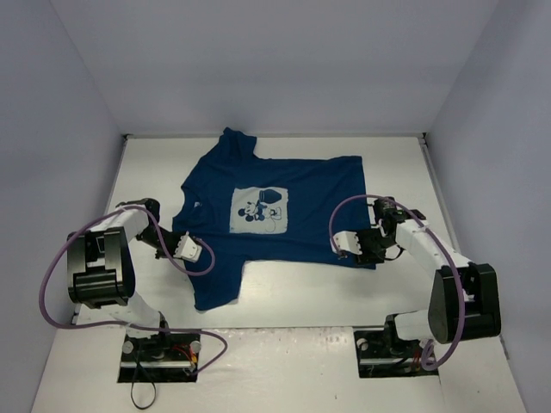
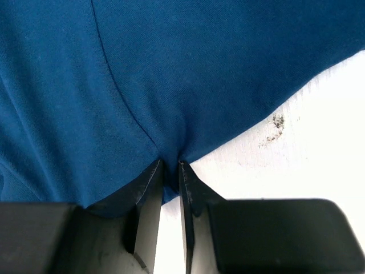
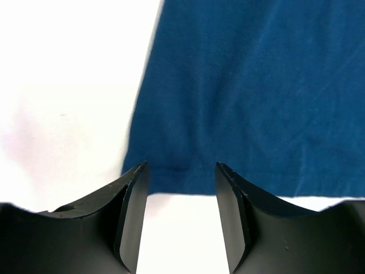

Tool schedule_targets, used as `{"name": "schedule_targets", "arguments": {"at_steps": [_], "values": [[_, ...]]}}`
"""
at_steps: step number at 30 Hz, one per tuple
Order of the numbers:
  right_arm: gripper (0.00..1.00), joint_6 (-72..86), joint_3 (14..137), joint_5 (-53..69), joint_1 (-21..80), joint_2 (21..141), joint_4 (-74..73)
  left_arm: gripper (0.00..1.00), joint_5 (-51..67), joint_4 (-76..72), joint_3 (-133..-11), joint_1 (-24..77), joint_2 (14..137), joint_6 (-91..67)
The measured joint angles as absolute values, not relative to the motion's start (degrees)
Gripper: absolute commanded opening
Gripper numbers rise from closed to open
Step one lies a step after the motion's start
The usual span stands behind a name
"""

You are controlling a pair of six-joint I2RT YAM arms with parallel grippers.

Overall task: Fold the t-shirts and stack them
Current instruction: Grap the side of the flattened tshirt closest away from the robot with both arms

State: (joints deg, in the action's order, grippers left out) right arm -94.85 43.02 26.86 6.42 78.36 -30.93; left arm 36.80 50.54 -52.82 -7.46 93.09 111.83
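Fingers of the left gripper (image 2: 169, 164) fill the bottom of the left wrist view. They are drawn nearly together with a pucker of blue cloth caught between the tips, and creases run into the pinch, so a clamp on the t-shirt (image 1: 314, 185) is read. Dark specks (image 2: 274, 130) are seen on the bare table (image 1: 284, 301) at 2 o'clock of that pinch. Right gripper (image 3: 181, 166) is seen with jaws well apart and nothing held; the shirt's hem corner lies flat just ahead of the tips, at 12 o'clock

In the top view the t-shirt is laid flat, chest side up, mid-table, with collar toward 9 o'clock, hem toward 3 o'clock, one sleeve at 12 and the other at 6. Pale mouse print (image 1: 261, 209) is fully shown. Left gripper is placed at 8 o'clock of the print, near the shoulder by the near sleeve. Right gripper is placed at 4 o'clock of it, at the near hem corner

Placement is judged deliberate: both ends of the near long edge are targeted so that side can be lifted evenly and carried toward 12 o'clock for a lengthwise fold. Step in hand is judged as grasping for the first fold; no fold is made yet and no stack is begun. Right jaws are judged to need closing on the hem before any lift, else the cloth may be dragged askew from one end
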Motion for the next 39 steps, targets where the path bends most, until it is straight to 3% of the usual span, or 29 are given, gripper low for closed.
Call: {"name": "schedule_targets", "arguments": {"at_steps": [9,23,30,35,39], "values": [[0.43,-94.3,43.2,27.5,7.3,71.9,-39.1,0.13,36.7,50.6,-52.8,-7.4,93.1,111.8],[0.46,-90.0,45.6,24.3,7.3,85.0,-40.1,0.13,36.6,50.6,-52.9,-7.3,93.1,110.7],[0.29,-88.8,47.9,22.3,7.2,89.3,-39.2,0.11,36.5,50.6,-53.0,-7.2,93.1,110.6],[0.24,-88.7,47.9,19.7,8.7,89.8,-37.9,0.10,36.4,50.5,-53.2,-7.2,93.1,110.4],[0.03,-87.4,47.0,16.7,11.0,89.1,-36.3,0.08,36.2,50.3,-53.6,-7.2,93.2,110.0]]}}
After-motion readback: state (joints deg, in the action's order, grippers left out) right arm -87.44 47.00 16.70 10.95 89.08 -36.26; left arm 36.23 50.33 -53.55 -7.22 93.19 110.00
